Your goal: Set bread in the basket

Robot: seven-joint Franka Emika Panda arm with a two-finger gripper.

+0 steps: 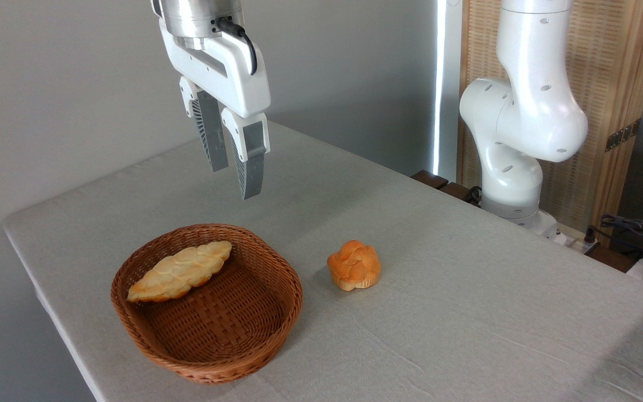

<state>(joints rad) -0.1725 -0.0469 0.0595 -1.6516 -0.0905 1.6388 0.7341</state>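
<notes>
The bread (181, 271) lies inside the basket (277, 326). It is long and pale yellow, with bumpy lobes like a braid. It rests along the back left side of the basket, with one end up near the far rim and the other end down by the left rim. It seems to lean a little on the basket's wall, though that is hard to tell from here. The basket is brown and woven, with a thick rim, and it sits on the bench (466, 312) near the front left corner. The bench has a light grey cloth on it. A small round orange bun (354, 264) sits on the cloth just to the right of the basket, not touching it. The end effector (236, 174) hangs in the air high above the basket's far rim. Its two grey fingers (252, 162) point down with a wide gap between them, and they hold nothing. The white arm's base (514, 184) stands at the far right edge of the bench.
</notes>
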